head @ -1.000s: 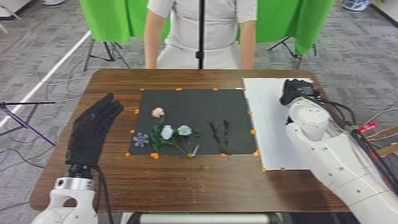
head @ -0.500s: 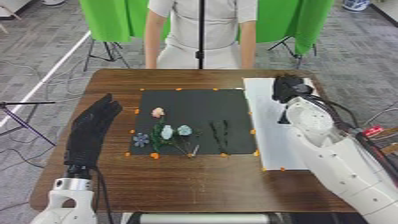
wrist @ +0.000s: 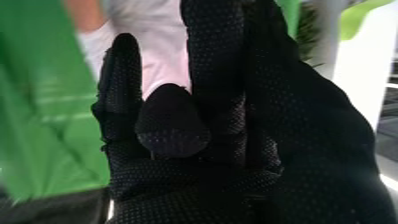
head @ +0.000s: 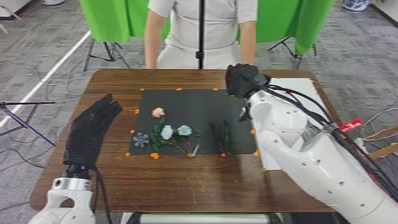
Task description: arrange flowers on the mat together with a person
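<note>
My right hand (head: 244,80) is over the mat's far right corner, its fingers curled and nothing visible in its grasp. The right wrist view has the right hand (wrist: 213,65) with bent fingers. My left hand (head: 89,132) is open at the table's left side, beside the dark mat (head: 191,102). On the mat lie a pink flower (head: 158,112), a pale blue flower (head: 167,132), another pale flower (head: 184,130) and a purple-blue flower (head: 140,140), with green stems around them. Dark thin stems (head: 219,137) lie further right, near my right forearm.
A white sheet (head: 274,162) lies on the table's right side, partly covered by my right arm. Orange marks line the mat's edges. Bare wood (head: 191,185) stretches along the near side. A green cloth (head: 107,22) hangs beyond the table.
My right hand has moved left from over the white sheet to the mat's far right corner, its forearm swinging along. The left hand and the flowers have stayed put.
</note>
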